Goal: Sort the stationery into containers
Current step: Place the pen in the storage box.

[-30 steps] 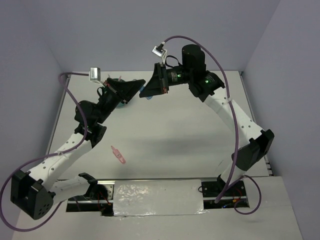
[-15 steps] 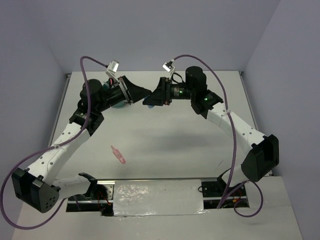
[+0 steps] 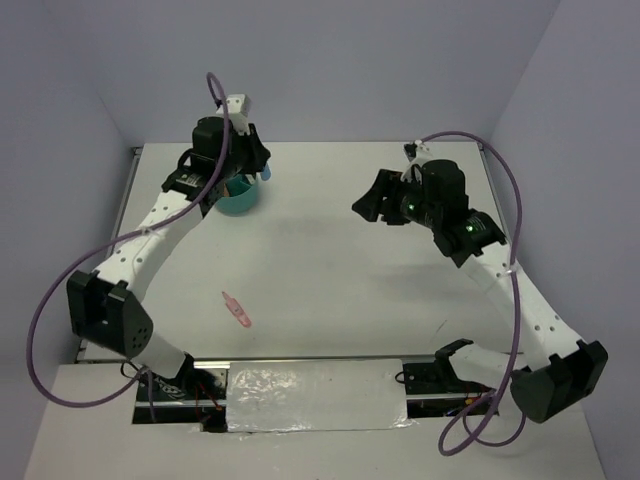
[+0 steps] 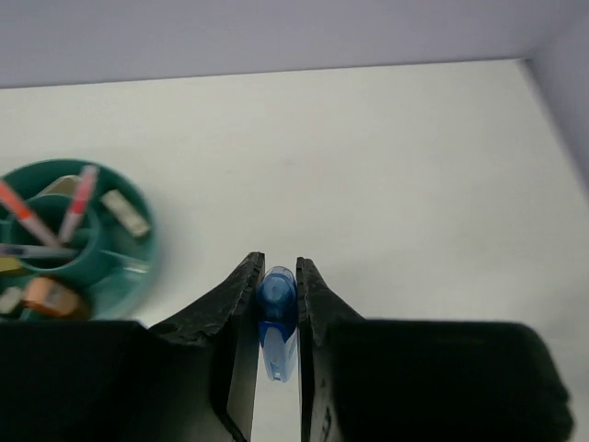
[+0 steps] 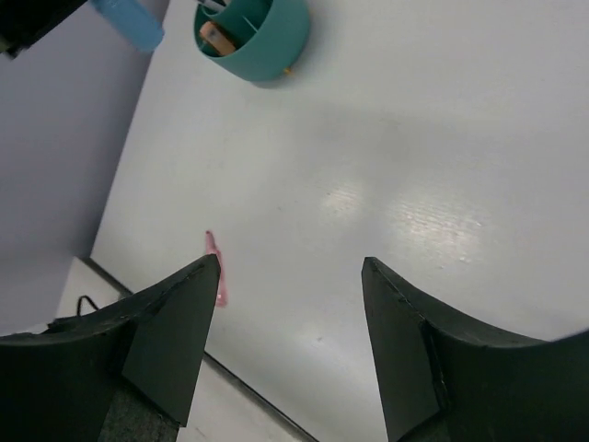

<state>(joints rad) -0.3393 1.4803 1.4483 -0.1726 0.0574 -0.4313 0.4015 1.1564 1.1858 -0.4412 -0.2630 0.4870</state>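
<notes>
My left gripper (image 4: 276,276) is shut on a stubby blue marker (image 4: 276,318) and holds it in the air beside the round teal organiser (image 4: 138,253), which holds several pens and erasers. From above, the left gripper (image 3: 262,168) is at the organiser's (image 3: 240,205) far right rim. The blue marker also shows in the right wrist view (image 5: 129,23), left of the organiser (image 5: 267,51). My right gripper (image 5: 290,272) is open and empty, held high over the table's right half (image 3: 368,205). A pink marker (image 3: 237,311) lies on the table near the front left; it also shows in the right wrist view (image 5: 216,267).
The white table (image 3: 330,270) is walled by purple panels at the back and sides. A taped strip (image 3: 315,395) runs along the near edge between the arm bases.
The two grippers were tip to tip at the table's back middle. They have parted: the left one swung left to the organiser with the blue marker, the right one drew back right, open.
</notes>
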